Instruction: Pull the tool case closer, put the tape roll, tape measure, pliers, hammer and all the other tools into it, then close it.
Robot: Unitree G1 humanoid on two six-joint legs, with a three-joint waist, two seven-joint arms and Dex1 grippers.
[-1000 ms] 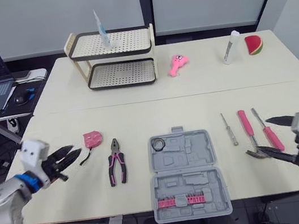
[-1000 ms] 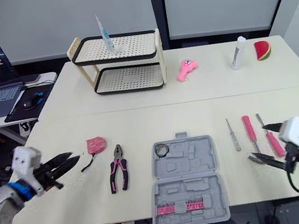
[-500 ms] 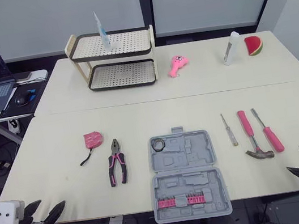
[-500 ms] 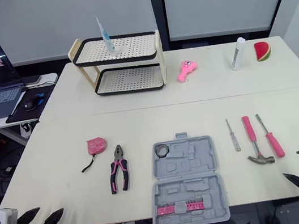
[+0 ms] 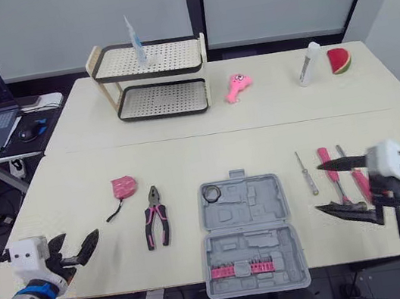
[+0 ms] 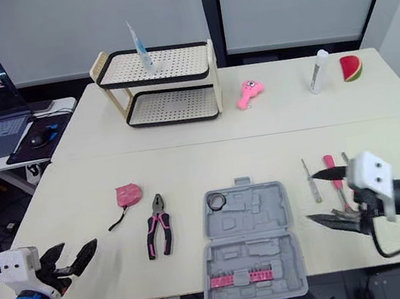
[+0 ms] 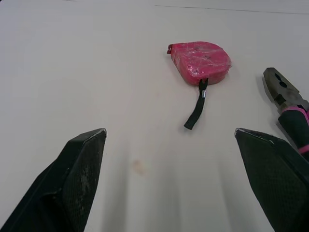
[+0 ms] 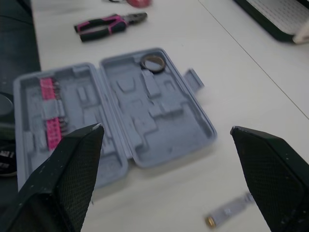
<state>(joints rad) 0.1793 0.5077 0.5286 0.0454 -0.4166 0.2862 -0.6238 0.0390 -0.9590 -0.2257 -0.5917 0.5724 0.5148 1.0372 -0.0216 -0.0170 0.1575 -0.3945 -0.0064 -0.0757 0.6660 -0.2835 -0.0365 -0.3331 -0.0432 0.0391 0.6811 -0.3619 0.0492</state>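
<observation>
Case (image 5: pixel 261 202) (grey moulded plastic), round tape roll (image 5: pixel 212 192)

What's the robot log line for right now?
tool case open, tape roll inside | left tool open, empty | right tool open by hammer

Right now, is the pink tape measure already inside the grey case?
No, the tape measure lies on the table near the pliers, well apart from the open tool case.

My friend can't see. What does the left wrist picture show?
A pink tape measure lies on a pale table, ahead of the left gripper, whose jaws stand wide open. The pliers lie beside the tape measure.
</observation>
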